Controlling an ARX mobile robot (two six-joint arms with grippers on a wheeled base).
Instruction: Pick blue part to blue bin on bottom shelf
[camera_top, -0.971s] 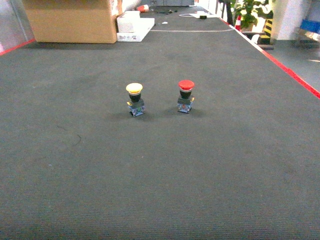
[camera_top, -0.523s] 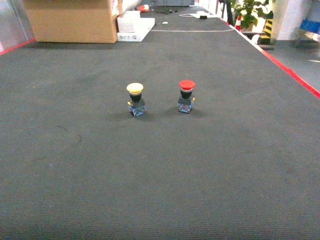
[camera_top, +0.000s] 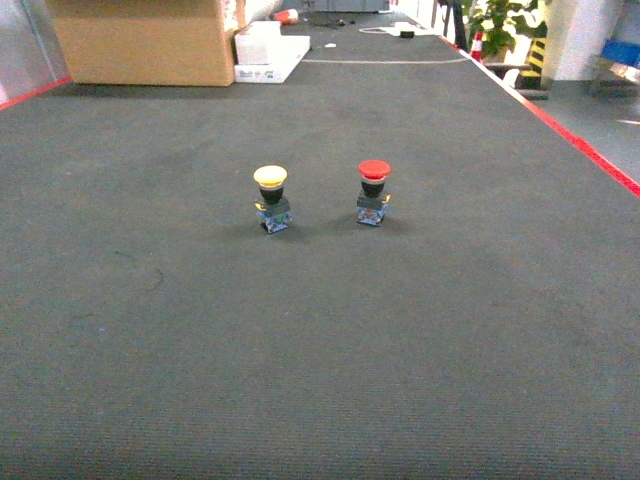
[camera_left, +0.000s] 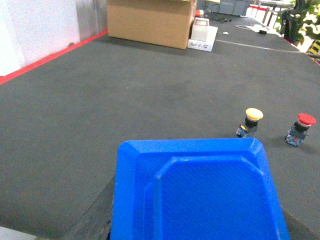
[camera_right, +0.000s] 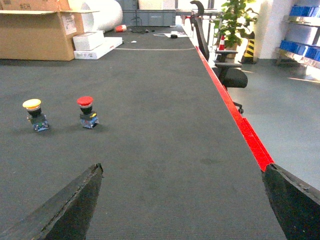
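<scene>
A bright-blue moulded piece, apparently the blue part (camera_left: 200, 190), filled the left gripper (camera_left: 195, 216) – whether clamped, I cannot tell. Ahead of it stood a yellow push button (camera_top: 271, 198) and a red one (camera_top: 373, 192). The right gripper (camera_right: 183, 170) hung spread, empty. Blue bins on a shelf were visible at the far right – carrying seemed under way; reaching the shelf came next.

Place: I read this as a warehouse or factory floor, not a home.
Surface: I see a broad dark grey mat (camera_top: 320, 350) edged with a red line (camera_right: 235, 112).
Stock: a big cardboard box (camera_top: 140, 40) and flat white cartons (camera_top: 268, 55) sit at the far end.
Parts: two industrial push-buttons, yellow-capped (camera_top: 271, 198) and red-capped (camera_top: 373, 191), stand side by side.
Surroundings: blue bins on a rack (camera_right: 304, 25), an office chair (camera_right: 227, 75), a potted plant (camera_right: 234, 17), a hazard-striped post (camera_right: 250, 50).
</scene>
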